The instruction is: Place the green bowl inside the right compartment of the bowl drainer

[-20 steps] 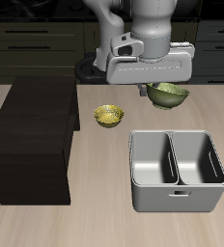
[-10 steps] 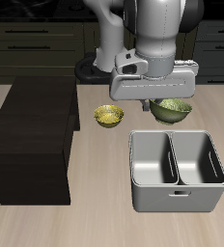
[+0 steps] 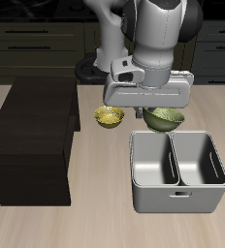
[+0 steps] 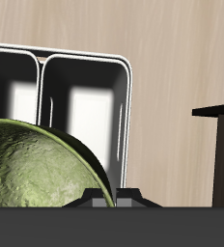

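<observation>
Green bowl (image 3: 164, 118) hangs off the table under the gripper (image 3: 149, 108), just behind the back rim of the bowl drainer (image 3: 177, 194), roughly over the drainer's middle wall and back edge. Not in either well. Fingers mostly hidden by the wrist body in the exterior view, but the bowl is lifted w/ them at its rim, so they're clamped on the bowl.

Wrist view: bowl's mottled olive inside (image 4: 37, 169) fills the area next to the gripper, w/ the drainer (image 4: 85, 60) beyond it, both wells visible, white light patches on their floors.

Yellow bowl (image 3: 109, 117) sits on the table behind the drainer's back corner, between drainer and dark cabinet block (image 3: 32, 140), close to the green one but apart. Cabinet edge also shows in the wrist view (image 4: 223, 145).
</observation>
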